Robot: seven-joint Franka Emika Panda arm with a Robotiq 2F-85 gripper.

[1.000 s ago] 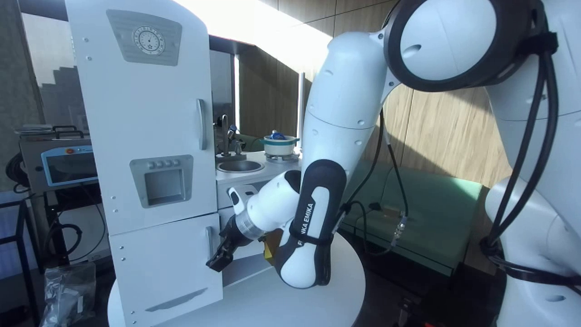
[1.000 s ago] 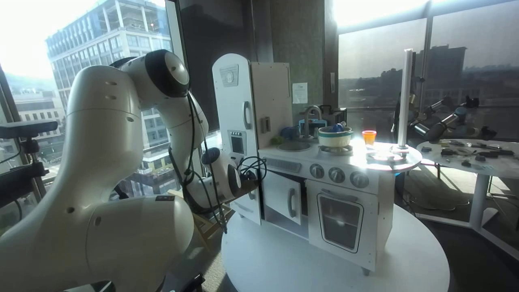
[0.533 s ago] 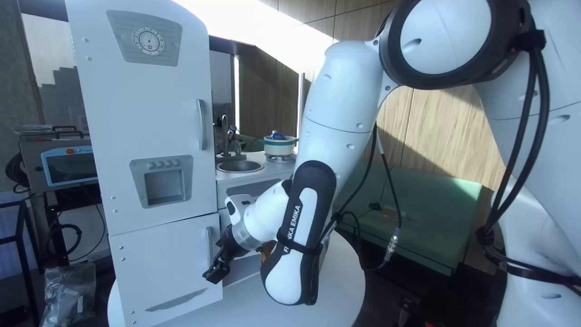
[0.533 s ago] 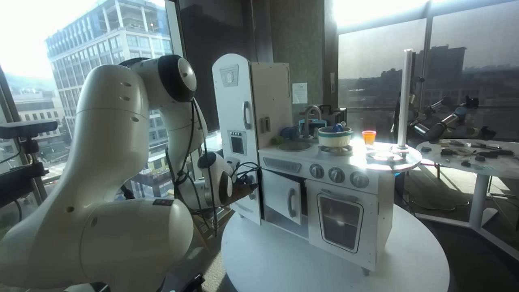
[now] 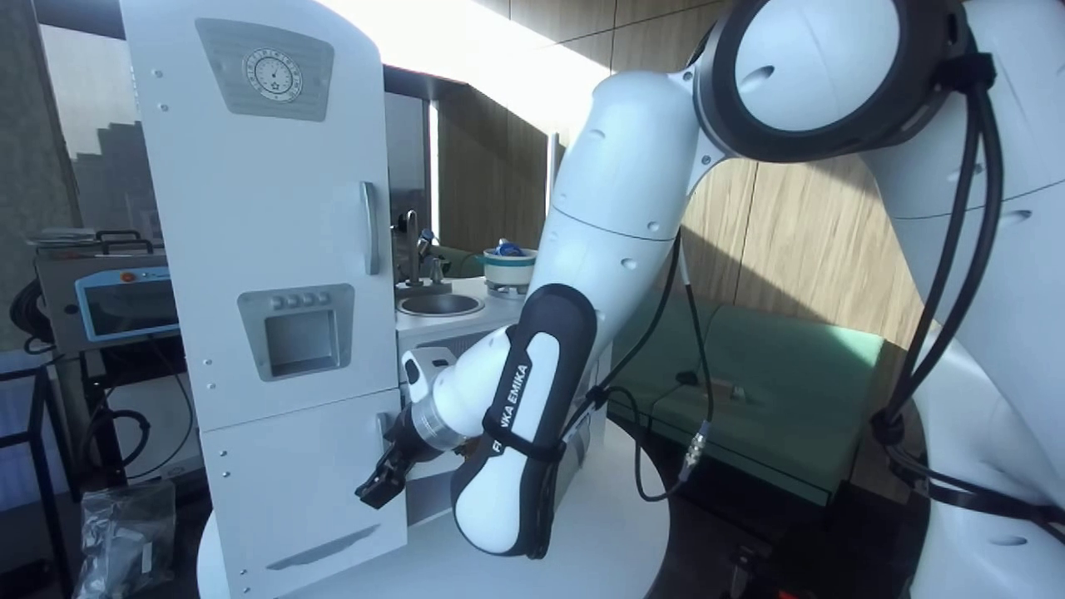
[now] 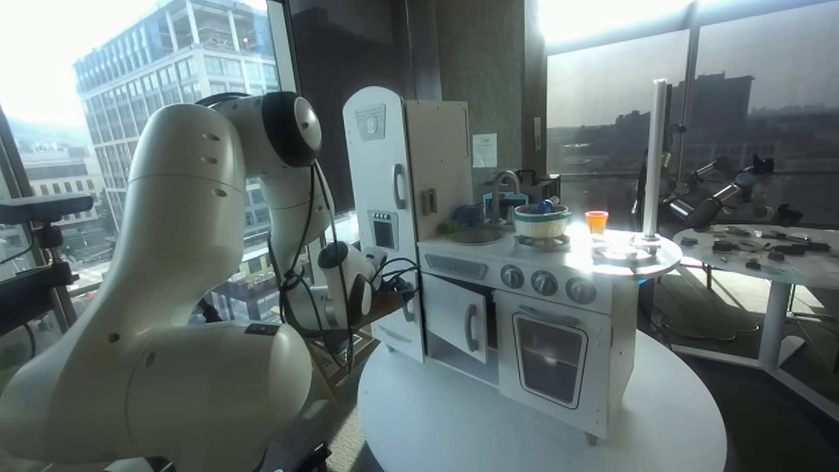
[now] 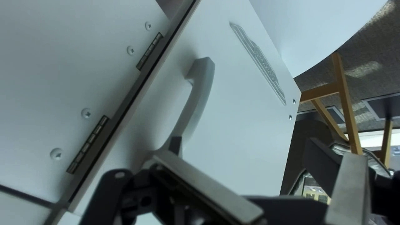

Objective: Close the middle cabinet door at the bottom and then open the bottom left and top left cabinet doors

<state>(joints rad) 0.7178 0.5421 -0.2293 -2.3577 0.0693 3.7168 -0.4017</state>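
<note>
The arm (image 5: 624,175) has swung a little further in below the top left door (image 5: 291,208), across the bottom left door (image 5: 291,482), so opening that is probably next; the middle door (image 6: 452,314) beside it sits ajar, its closing apparently unfinished. Their edges run close; more room seems to lie past the handle (image 7: 196,100). The pincer (image 7: 245,145) is spread, holding nothing, one fingertip (image 7: 176,145) overlapping the handle, contact unclear.
</note>
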